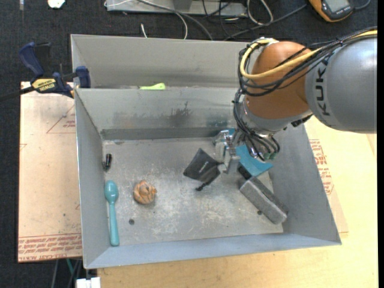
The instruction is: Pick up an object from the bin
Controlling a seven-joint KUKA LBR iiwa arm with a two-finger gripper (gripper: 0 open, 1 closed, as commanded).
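My gripper hangs low over the middle right of the bin floor. Just to its left lies a dark grey flat wedge-shaped piece, its right edge right beside the gripper tip. A blue flat piece lies directly to the right of the gripper, partly hidden under the wrist. In front of that, a grey oblong block lies slanted toward the bin's right wall.
A teal plastic spoon lies along the left side, handle toward the front. A brown rounded lump sits near it. A small black item rests at the left wall. The arm's orange cover and cables overhang the back right.
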